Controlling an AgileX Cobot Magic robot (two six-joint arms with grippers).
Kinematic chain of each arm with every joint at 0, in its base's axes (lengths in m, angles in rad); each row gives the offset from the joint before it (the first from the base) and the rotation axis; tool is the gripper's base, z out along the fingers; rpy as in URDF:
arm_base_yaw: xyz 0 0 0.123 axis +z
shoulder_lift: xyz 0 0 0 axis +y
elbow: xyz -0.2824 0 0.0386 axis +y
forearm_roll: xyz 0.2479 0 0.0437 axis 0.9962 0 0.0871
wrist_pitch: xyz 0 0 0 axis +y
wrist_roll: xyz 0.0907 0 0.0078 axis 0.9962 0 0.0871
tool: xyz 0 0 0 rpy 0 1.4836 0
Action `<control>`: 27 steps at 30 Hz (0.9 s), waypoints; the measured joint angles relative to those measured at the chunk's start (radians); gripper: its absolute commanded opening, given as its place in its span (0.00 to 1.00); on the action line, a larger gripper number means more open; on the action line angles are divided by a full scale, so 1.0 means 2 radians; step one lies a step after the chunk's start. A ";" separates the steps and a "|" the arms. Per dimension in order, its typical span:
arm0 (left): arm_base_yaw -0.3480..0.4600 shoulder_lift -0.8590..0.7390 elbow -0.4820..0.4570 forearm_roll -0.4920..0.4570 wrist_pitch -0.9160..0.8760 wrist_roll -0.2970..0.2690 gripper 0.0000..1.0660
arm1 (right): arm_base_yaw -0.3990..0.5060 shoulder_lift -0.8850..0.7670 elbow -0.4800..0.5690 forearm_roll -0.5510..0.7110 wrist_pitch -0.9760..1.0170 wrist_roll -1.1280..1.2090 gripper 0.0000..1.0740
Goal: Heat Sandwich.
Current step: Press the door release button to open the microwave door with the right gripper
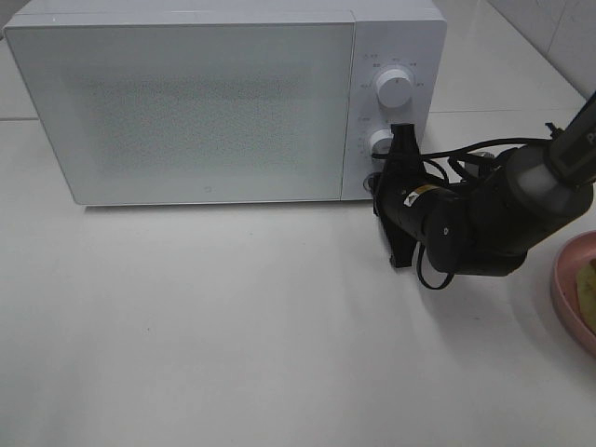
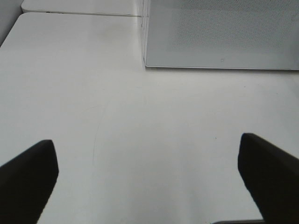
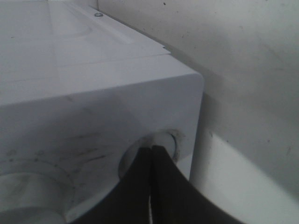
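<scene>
At the right edge of the exterior view, a sliver of the sandwich [image 1: 589, 287] shows on a pink plate [image 1: 564, 284]; most of it is cut off by the frame. My right gripper [image 1: 399, 140] is shut, and its tips [image 3: 152, 150] rest against the lower knob [image 1: 379, 142] of the white microwave [image 1: 186, 102]. The fingers lie pressed together with nothing between them. My left gripper [image 2: 149, 186] is open over bare table in front of the microwave's door; its dark fingers [image 2: 28, 179] stand far apart.
The microwave's door is closed. An upper dial [image 1: 395, 89] sits above the lower knob [image 3: 163, 140]. The right arm and its cables [image 1: 484, 214] stretch from the right side across the white table [image 1: 233, 326]. A wall lies behind.
</scene>
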 measured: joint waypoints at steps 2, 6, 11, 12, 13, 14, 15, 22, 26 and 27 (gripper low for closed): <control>0.000 0.000 0.000 0.000 0.000 0.000 0.97 | 0.000 0.000 0.000 0.001 0.000 -0.001 0.00; 0.000 0.000 0.000 0.000 0.000 0.000 0.97 | 0.000 0.000 0.000 0.006 -0.002 -0.003 0.00; 0.000 0.000 0.000 0.000 0.000 0.000 0.97 | 0.002 0.003 0.001 0.009 -0.016 -0.007 0.00; 0.000 0.000 0.000 0.000 0.000 0.000 0.97 | 0.002 0.004 -0.001 0.012 -0.014 -0.008 0.00; 0.000 0.000 0.000 0.000 0.000 0.000 0.97 | 0.003 0.005 -0.004 0.015 -0.013 -0.008 0.00; 0.000 0.000 0.000 0.000 0.000 0.000 0.97 | 0.003 0.005 -0.006 0.018 -0.012 -0.008 0.00; 0.000 0.000 0.000 0.000 0.000 0.000 0.97 | 0.003 0.005 -0.006 0.018 -0.012 -0.008 0.00; 0.000 0.000 0.000 0.000 0.000 0.000 0.97 | 0.005 0.018 -0.029 0.028 -0.005 -0.025 0.00; 0.000 0.000 0.000 0.000 0.000 0.000 0.97 | 0.000 0.020 -0.036 0.027 0.007 -0.039 0.00; 0.000 0.000 0.000 0.000 0.000 0.000 0.97 | -0.001 0.020 -0.039 0.027 0.013 -0.042 0.00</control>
